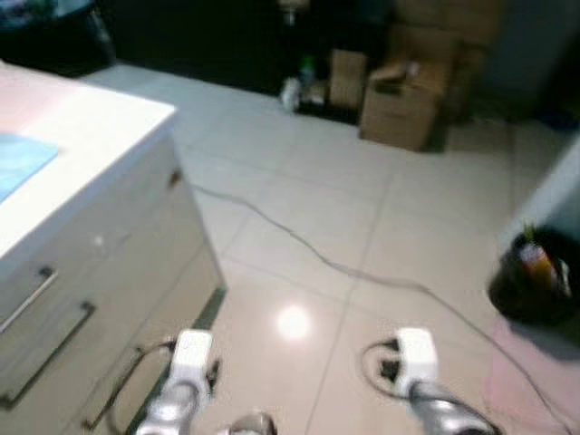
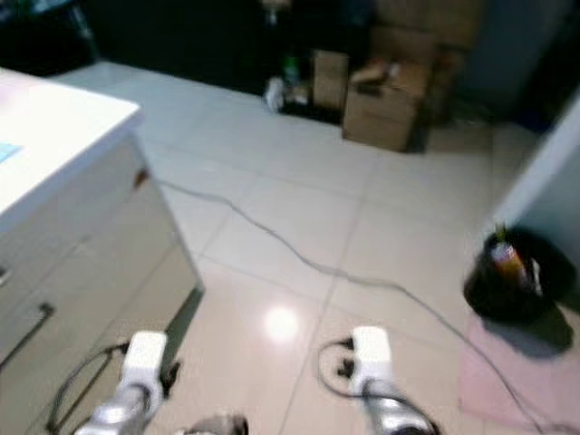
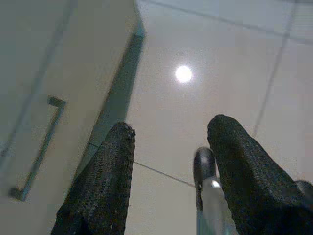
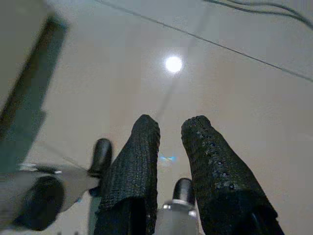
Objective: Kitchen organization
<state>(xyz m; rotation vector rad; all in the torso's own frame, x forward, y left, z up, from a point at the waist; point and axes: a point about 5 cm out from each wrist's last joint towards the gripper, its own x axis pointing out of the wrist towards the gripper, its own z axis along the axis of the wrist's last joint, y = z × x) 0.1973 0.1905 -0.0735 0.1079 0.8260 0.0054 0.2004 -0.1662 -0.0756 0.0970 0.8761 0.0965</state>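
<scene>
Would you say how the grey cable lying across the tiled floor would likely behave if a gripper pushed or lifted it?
The cable lies in loose curves across the floor tiles, so it is probably floppy and would drape if lifted. It looks thin, so likely light. On glossy tiles it would probably slide and snake rather than move as one piece.

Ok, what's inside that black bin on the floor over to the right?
The black bin holds something orange with a bit of green above it; the picture is too blurred to name them. Whatever lies deeper is hidden by the bin's dark wall.
</scene>
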